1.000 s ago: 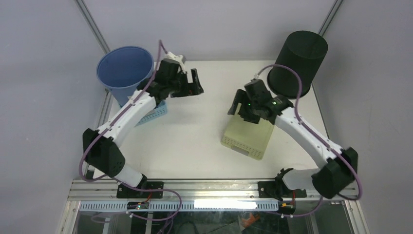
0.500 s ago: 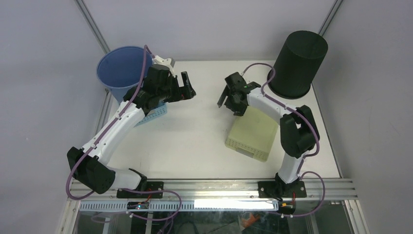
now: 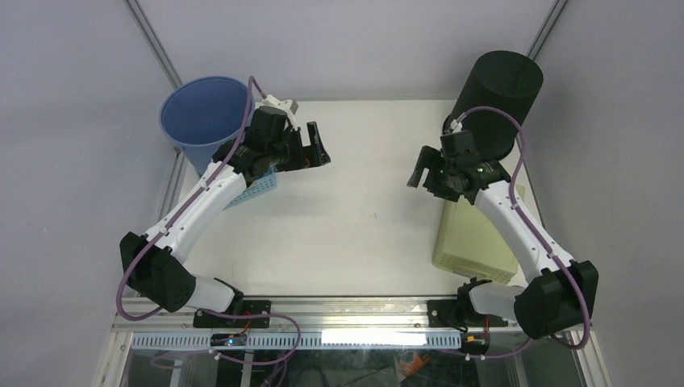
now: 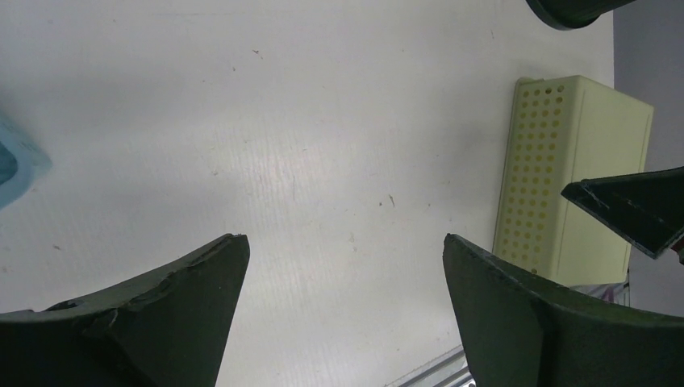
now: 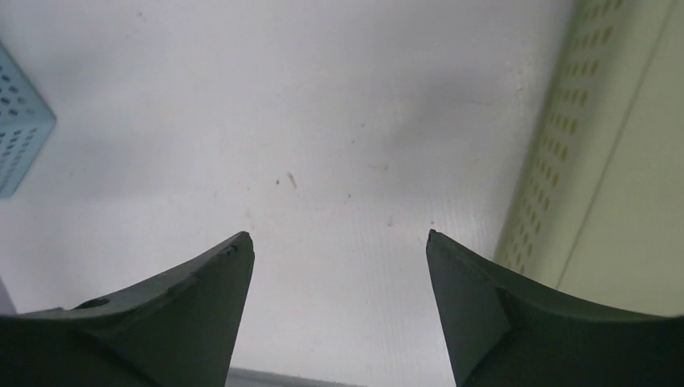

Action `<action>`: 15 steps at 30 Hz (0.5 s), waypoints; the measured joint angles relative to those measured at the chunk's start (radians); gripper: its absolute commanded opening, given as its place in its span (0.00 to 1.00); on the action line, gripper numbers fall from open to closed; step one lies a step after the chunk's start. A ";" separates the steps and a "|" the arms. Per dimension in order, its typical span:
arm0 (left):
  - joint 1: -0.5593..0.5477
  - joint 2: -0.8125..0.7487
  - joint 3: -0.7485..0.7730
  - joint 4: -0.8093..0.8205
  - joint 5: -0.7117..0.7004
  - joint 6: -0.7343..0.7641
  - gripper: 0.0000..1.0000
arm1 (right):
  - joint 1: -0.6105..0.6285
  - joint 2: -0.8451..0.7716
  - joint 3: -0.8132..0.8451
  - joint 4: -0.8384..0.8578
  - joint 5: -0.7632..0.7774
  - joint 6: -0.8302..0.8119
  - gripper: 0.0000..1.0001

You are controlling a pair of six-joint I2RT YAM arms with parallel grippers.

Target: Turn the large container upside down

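Note:
A large blue bucket (image 3: 206, 113) stands upright, mouth up, at the back left corner. A large black bucket (image 3: 496, 97) stands mouth down at the back right. A pale yellow perforated basket (image 3: 466, 242) lies solid face up at the right edge; it also shows in the left wrist view (image 4: 565, 177) and the right wrist view (image 5: 613, 161). My left gripper (image 3: 314, 145) is open and empty beside the blue bucket, over bare table (image 4: 345, 242). My right gripper (image 3: 419, 173) is open and empty, left of the black bucket (image 5: 339, 238).
A small light blue basket (image 3: 256, 187) sits under my left arm beside the blue bucket; its corner shows in the right wrist view (image 5: 20, 133). The table's front rail (image 3: 347, 308) runs along the near edge. The black bucket's rim (image 4: 569, 10) shows in the left wrist view.
The yellow basket has moved from the middle right of the table to the right edge. My right gripper swung back toward the black bucket. My left gripper shifted slightly.

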 measured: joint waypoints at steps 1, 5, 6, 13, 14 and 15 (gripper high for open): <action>0.000 0.003 0.000 0.000 0.006 0.000 0.95 | 0.004 -0.014 0.000 0.000 -0.031 -0.012 0.82; 0.000 0.004 0.006 0.000 0.015 0.001 0.95 | 0.063 -0.015 -0.038 -0.006 -0.101 -0.018 0.82; 0.000 0.004 0.008 0.001 0.016 0.001 0.95 | 0.103 -0.008 -0.062 -0.014 -0.107 -0.014 0.82; 0.000 0.009 0.014 0.000 0.037 0.001 0.95 | 0.187 0.071 -0.128 -0.170 -0.019 0.013 0.86; 0.000 0.011 0.017 0.000 0.039 0.002 0.95 | 0.163 0.077 -0.127 -0.198 0.023 0.022 0.86; 0.000 0.013 0.022 0.000 0.042 0.004 0.95 | 0.128 0.080 -0.126 -0.226 0.063 0.031 0.86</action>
